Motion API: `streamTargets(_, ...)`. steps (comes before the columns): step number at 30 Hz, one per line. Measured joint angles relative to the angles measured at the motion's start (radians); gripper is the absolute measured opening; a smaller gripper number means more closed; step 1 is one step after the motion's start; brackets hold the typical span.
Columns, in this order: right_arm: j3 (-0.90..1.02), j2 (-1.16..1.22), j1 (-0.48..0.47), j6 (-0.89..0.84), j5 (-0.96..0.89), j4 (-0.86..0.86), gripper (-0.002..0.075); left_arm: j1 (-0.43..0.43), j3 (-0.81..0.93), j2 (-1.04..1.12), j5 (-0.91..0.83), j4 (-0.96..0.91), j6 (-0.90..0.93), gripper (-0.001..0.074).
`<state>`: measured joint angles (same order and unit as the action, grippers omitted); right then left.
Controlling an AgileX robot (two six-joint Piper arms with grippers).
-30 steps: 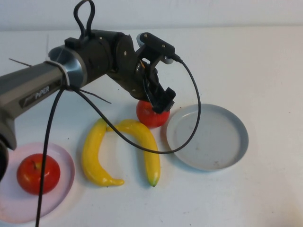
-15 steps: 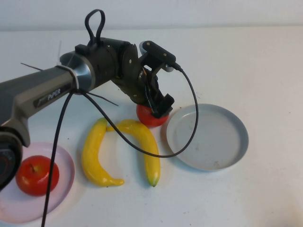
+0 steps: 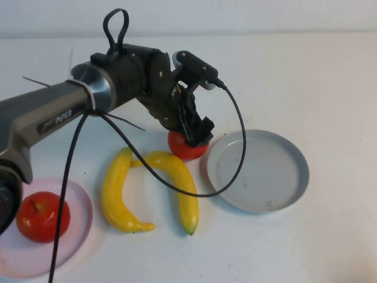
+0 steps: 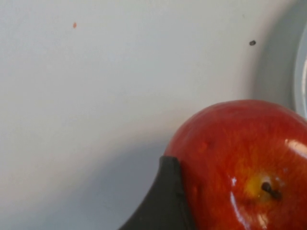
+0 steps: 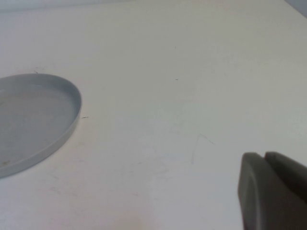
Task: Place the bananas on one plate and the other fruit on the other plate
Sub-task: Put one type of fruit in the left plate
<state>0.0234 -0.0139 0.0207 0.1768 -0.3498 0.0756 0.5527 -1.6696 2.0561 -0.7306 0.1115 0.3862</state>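
My left gripper is lowered over a red apple that rests on the table beside the grey-blue plate. In the left wrist view one dark finger lies flush against that apple; the other finger is hidden. Two yellow bananas lie side by side on the table in front of it. A second red apple sits on the pale pink plate at the near left. My right gripper is shut and empty above bare table, away from the grey-blue plate.
The left arm's black cable loops over the right banana and the grey-blue plate's near rim. Another cable hangs down across the pink plate. The table is plain white.
The left gripper has sunk a little lower onto the apple by the grey-blue plate and its jaws have narrowed against it. The bananas and plates have not moved.
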Motion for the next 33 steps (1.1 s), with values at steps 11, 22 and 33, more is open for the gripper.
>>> streamTargets(11, 0.000, 0.000, 0.000, 0.000, 0.000, 0.000, -0.0015, 0.009, 0.085, -0.325, -0.249, -0.145, -0.190, 0.0578)
streamTargets(22, 0.000, 0.000, 0.000, 0.000, 0.000, 0.000, -0.0015, -0.102, 0.471, -0.735, -0.403, -0.236, -0.458, 0.0578)
streamTargets(33, 0.000, 0.000, 0.000, 0.000, 0.000, 0.000, -0.0015, -0.358, 0.784, -0.912, -0.396, -0.248, -0.499, 0.0577)
